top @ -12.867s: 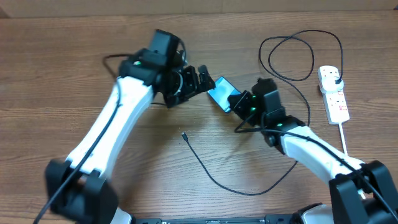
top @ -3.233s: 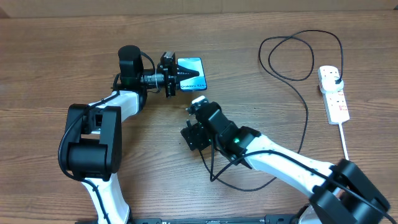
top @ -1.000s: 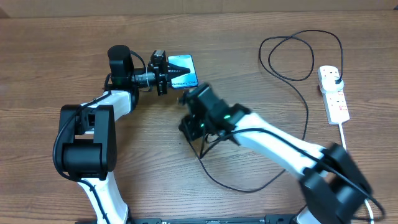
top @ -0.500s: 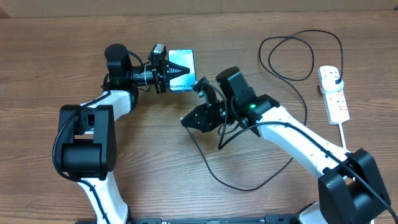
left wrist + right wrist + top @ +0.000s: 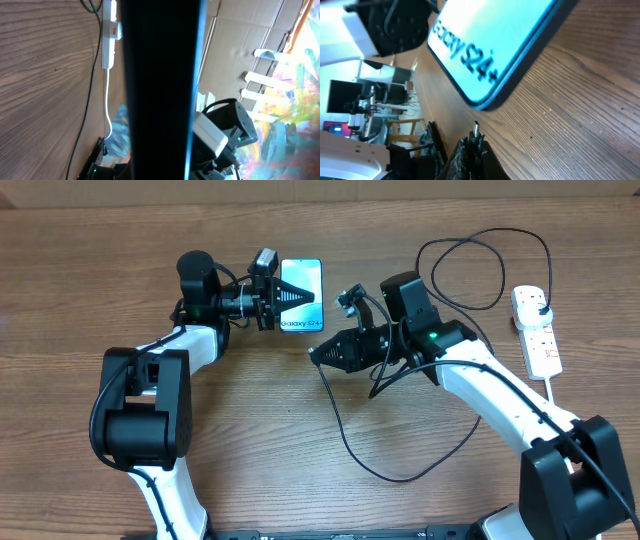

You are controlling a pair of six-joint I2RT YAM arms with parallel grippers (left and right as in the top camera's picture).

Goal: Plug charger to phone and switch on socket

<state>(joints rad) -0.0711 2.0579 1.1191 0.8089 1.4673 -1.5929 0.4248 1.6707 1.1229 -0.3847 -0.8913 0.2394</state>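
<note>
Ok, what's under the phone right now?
Only bare wooden table shows beneath the phone. The left end effector covers its gripped edge, so anything under there, and whether it touches the table, is hidden.

Table [image 5: 80, 240]: matt, grained wood. Phone [image 5: 300, 282]: glossy screen. Socket [image 5: 537, 330] at 3 o'clock: smooth white plastic. Charger [image 5: 419, 268]: matt black.

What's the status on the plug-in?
Left end effector shut on phone. Right end effector shut on charger tip, just short of phone. Socket untouched. Nothing between tip and phone.
</note>
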